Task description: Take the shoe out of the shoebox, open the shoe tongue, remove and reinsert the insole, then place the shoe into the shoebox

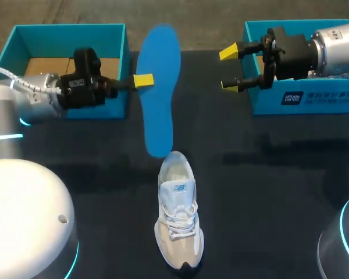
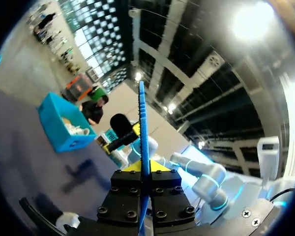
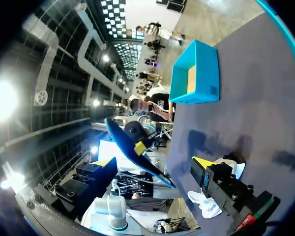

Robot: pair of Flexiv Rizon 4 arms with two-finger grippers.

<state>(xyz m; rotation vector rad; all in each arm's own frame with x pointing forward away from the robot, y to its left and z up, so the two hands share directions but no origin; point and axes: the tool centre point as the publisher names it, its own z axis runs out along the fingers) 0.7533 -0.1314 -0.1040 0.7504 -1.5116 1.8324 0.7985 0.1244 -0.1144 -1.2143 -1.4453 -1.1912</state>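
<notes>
A blue insole [image 1: 159,87] hangs in the air over the table's far middle, and my left gripper [image 1: 144,81] is shut on its left edge. In the left wrist view the insole [image 2: 143,128] stands edge-on between the yellow tips of that gripper [image 2: 143,167]. A white and beige shoe [image 1: 178,210] rests on the dark table below the insole's near end, laces up. My right gripper [image 1: 232,68] is open in front of the right shoebox [image 1: 302,99], holding nothing. From the right wrist, the insole [image 3: 132,147] and shoe [image 3: 209,204] appear ahead of the open gripper [image 3: 155,164].
A second blue shoebox [image 1: 70,64] sits at the back left, partly behind my left arm; it also shows as a blue box [image 3: 196,73] in the right wrist view. The right box [image 2: 64,125] appears in the left wrist view. A white rounded base [image 1: 23,215] stands front left.
</notes>
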